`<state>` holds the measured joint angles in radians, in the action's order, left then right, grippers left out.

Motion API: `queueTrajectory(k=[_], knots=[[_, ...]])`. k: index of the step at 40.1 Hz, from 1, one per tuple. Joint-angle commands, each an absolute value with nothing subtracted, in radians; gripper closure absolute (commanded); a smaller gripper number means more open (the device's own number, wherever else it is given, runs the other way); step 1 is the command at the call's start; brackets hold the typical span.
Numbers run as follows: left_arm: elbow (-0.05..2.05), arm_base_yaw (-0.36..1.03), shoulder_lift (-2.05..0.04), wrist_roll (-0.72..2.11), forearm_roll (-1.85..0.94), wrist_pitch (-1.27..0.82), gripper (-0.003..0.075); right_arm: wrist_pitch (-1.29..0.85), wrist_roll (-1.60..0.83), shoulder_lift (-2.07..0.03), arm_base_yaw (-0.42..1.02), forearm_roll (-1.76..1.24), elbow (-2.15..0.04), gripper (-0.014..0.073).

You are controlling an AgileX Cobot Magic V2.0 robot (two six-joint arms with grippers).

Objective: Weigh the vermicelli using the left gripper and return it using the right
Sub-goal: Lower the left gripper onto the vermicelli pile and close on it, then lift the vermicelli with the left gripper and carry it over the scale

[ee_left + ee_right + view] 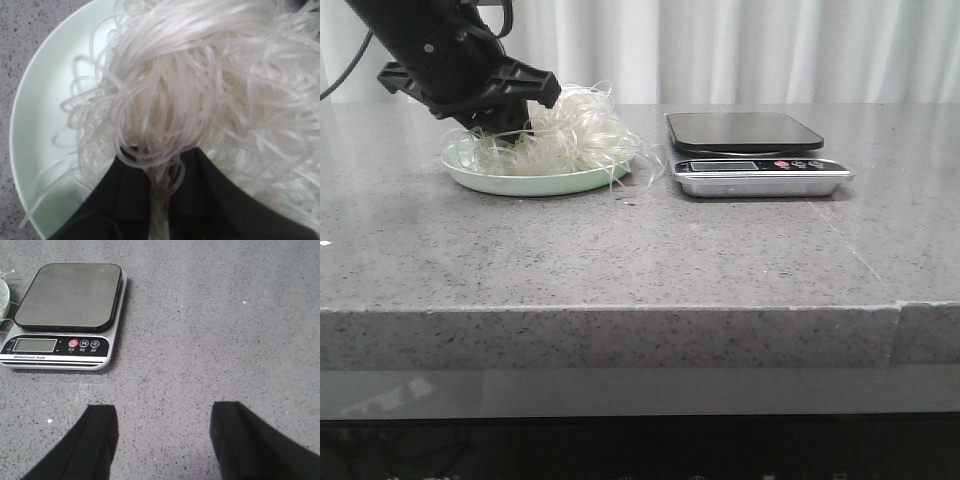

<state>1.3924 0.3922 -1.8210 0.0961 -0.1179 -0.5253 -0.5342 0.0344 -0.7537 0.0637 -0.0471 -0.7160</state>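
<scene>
the left gripper (510,115) reaches down into the vermicelli (570,135) heaped on the pale green plate (490,178) at the table's (620,260) left, its fingers (125,200) pinched nearly together on a bundle of strands; just right stands the scale (757,160), platform bare; the right gripper (162,432) hangs wide open, holding nothing, above bare table.

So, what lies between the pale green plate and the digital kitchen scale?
Only bare grey stone tabletop, crossed by stray vermicelli strands hanging off the plate toward the scale; front view.
</scene>
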Motion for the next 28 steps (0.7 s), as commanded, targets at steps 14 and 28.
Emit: queueTrajectory(k=[14, 28], knots=[[1.633, 0.398, -1.695, 0.092, -0.128, -0.599, 0.0563, -0.474, 0.025, -0.754, 0.060, -0.040, -0.750, 0.0071], [1.844, 0.453, -1.689, 0.092, -0.133, -0.568, 0.0563, -0.474, 0.025, -0.754, 0.060, -0.040, -0.750, 0.0071]])
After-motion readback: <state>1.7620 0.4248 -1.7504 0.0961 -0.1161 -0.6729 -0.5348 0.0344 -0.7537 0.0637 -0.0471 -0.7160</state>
